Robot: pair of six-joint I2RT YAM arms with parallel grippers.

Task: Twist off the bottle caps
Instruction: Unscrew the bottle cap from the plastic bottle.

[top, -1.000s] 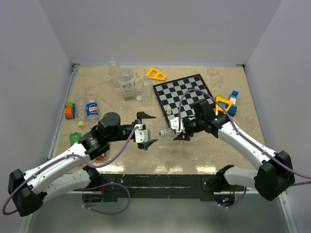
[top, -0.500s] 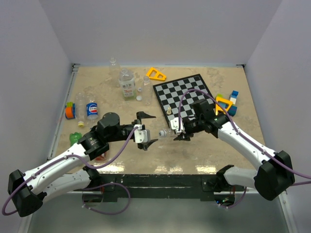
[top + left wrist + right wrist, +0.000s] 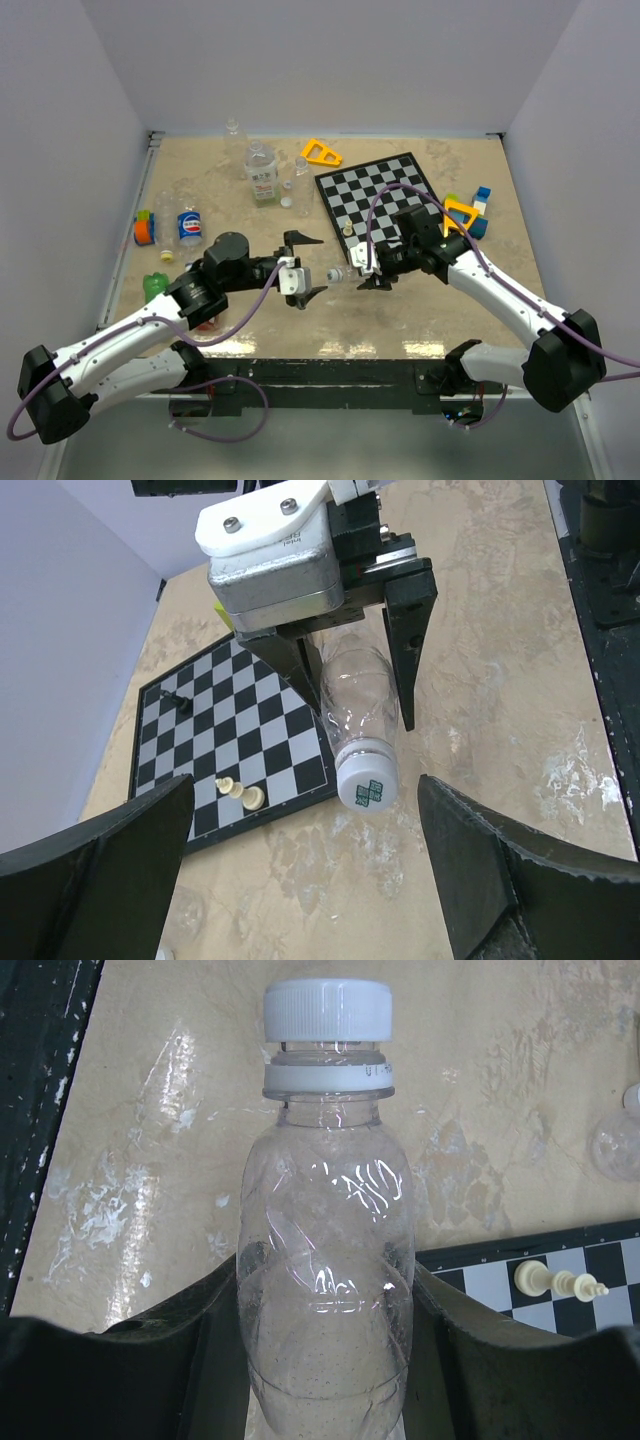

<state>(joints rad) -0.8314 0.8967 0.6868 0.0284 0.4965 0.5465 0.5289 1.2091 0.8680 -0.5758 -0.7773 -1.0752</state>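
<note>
Two grippers face each other over the middle of the table (image 3: 420, 305), closer to its near edge than to its far one. The right gripper (image 3: 366, 270) is clamped around the belly of a clear bottle (image 3: 325, 1260) and holds it lying level in the air, neck pointing at the other arm. Its white cap (image 3: 366, 786) sits a little above the neck ring, and a short band of clear neck shows beneath it. The left gripper (image 3: 308, 266) is spread wide and holds nothing, and its two dark fingers (image 3: 100, 880) point toward the cap, which sits just beyond their tips. The step in hand looks like the approach to the cap, though the unscrewing proper has probably already begun. To do it well, the left arm should advance along the bottle's own axis until the cap sits squarely between the pads, then close on the ribbed rim only (not on the ring below it, which does not turn). It should then roll the wrist about that same axis. Any sideways offset would likely lever the thin bottle in the right grip or let the pads skate off the cap. The right hold seems firm but sits on soft plastic, so a gentle, centred twist is wiser than a hard one. The chessboard (image 3: 380, 195) lies just beyond toward the far right, and the other bottles (image 3: 189, 225) stand near the left edge and far side.
</note>
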